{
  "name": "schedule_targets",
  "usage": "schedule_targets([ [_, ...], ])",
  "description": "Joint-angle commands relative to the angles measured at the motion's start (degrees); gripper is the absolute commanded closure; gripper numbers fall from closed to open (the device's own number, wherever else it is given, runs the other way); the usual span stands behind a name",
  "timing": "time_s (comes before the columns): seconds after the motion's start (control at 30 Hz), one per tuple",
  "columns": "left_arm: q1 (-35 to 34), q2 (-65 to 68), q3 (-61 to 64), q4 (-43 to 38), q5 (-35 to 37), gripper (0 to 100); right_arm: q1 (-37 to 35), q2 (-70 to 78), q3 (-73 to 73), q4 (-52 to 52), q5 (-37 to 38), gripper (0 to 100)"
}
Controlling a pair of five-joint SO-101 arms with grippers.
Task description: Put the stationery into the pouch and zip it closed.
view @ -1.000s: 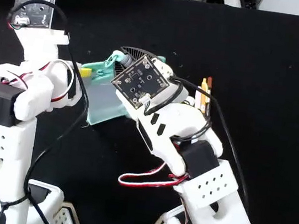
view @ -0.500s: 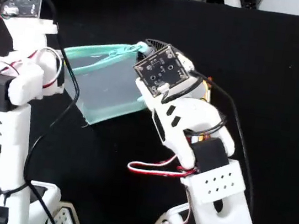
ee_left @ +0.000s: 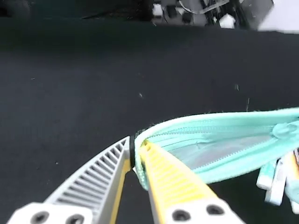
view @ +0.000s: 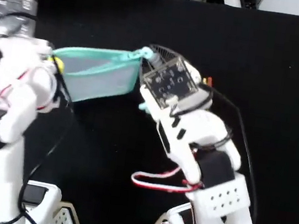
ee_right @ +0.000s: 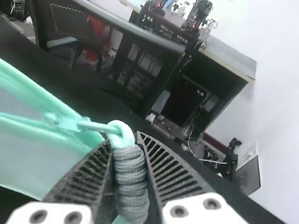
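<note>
High view shows us the soft, see-through mint pouch (view: 96, 74) held above the black desk (view: 268, 62), left end effector (ee_left: 134, 145) pinching one end, right end effector (ee_right: 124, 141) squeezing its ribbed grey loop (ee_right: 128, 182).

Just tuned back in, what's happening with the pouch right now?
Both arms hold the mint pouch stretched between them. The left gripper pinches one end of it; the right gripper is shut on the grey zipper pull at the other. The mouth looks partly open, and pens lie on the table outside it.
</note>
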Motion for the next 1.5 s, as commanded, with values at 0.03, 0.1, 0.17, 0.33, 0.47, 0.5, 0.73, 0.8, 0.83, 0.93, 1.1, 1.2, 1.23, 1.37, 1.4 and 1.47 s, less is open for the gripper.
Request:
schedule_targets([
  [0.03,1.36,-2.20,11.03,-7.03,-1.93,97,1.14,-7.34,3.91,2.02,-0.53,98.6],
  [0.1,1.36,-2.20,13.49,-8.44,-1.85,97,1.14,-8.92,6.11,2.02,-0.53,98.6],
  [0.17,1.36,-1.93,14.02,-8.53,-1.67,97,1.14,-9.10,7.08,2.11,-0.53,98.6],
  [0.33,1.27,-1.93,14.37,-8.44,-1.58,97,1.23,-9.10,5.93,5.45,-0.53,98.6],
  [0.47,1.01,-1.93,13.93,-8.70,0.79,97,1.41,-9.10,1.80,10.37,-0.53,98.6],
  [0.5,1.01,-1.93,13.93,-8.70,2.20,97,2.02,-9.10,0.57,11.69,-0.53,98.6],
  [0.73,1.10,-1.85,14.29,-8.62,5.19,97,6.59,-9.01,-2.07,13.27,-0.53,98.6],
  [0.8,1.10,-1.85,14.29,-8.62,5.19,97,6.59,-9.01,-1.89,13.27,-0.53,98.6],
  [0.83,1.10,-1.85,14.29,-8.70,5.19,97,6.59,-9.01,-1.80,13.27,-0.53,98.6],
  [0.93,1.10,-1.76,14.37,-8.70,5.19,97,6.77,-9.01,-1.80,13.36,-0.53,98.6],
  [1.1,1.10,-1.76,15.08,-8.97,5.10,97,6.95,-9.01,-0.22,14.77,-0.53,98.6],
  [1.2,1.10,-1.76,15.25,-8.97,5.19,97,7.03,-9.01,0.31,14.77,-0.53,98.6],
  [1.23,1.10,-1.76,15.16,-8.97,5.19,97,7.47,-9.01,0.31,14.77,-0.53,98.6],
  [1.37,1.27,-1.76,15.25,-8.97,4.92,97,11.34,-9.10,-0.75,14.59,-0.53,98.6],
  [1.4,1.27,-1.76,15.25,-8.97,4.92,97,12.75,-9.10,-1.10,14.68,-0.53,98.6],
  [1.47,1.36,-1.76,15.25,-8.97,4.92,97,14.68,-9.10,-1.54,14.77,-0.53,98.6],
])
